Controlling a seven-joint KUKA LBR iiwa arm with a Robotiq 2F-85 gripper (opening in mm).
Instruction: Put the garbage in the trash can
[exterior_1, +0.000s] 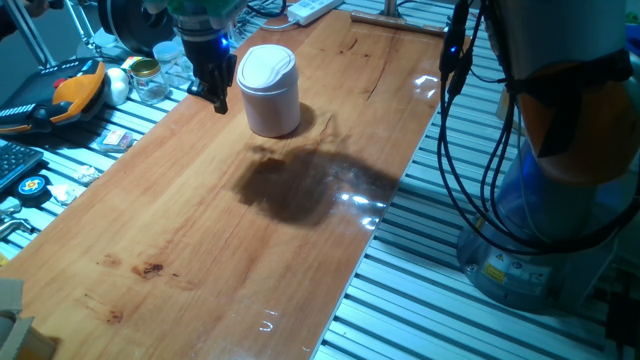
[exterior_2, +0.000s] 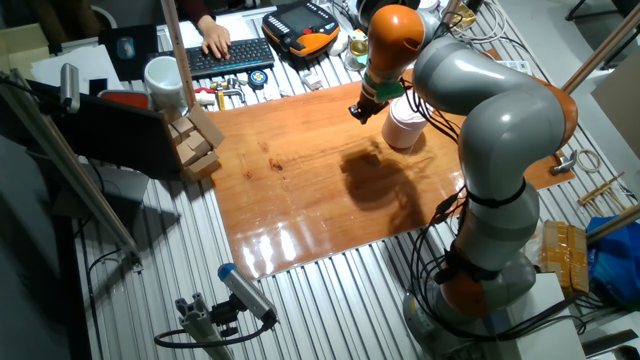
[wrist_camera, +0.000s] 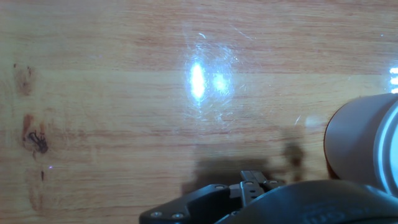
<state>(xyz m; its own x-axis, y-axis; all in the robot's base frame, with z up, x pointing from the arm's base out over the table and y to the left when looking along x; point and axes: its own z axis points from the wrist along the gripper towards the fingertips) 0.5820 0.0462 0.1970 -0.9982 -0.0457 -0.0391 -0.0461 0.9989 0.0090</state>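
Note:
The trash can (exterior_1: 268, 90) is a small white bin with a domed swing lid, standing upright at the far end of the wooden table. It also shows in the other fixed view (exterior_2: 404, 125) and at the right edge of the hand view (wrist_camera: 367, 143). My gripper (exterior_1: 212, 95) hangs just left of the bin, well above the tabletop and apart from the bin; it also shows in the other fixed view (exterior_2: 361, 111). Its dark fingers are shut. The crumpled white wad of garbage shows in no view.
Glass jars (exterior_1: 150, 80), an orange handheld unit (exterior_1: 75, 90) and small tools lie off the table's left side. Wooden blocks (exterior_2: 195, 145) stand at one table corner. Black cables (exterior_1: 470, 150) hang by the right edge. The arm's shadow (exterior_1: 290, 185) falls mid-table.

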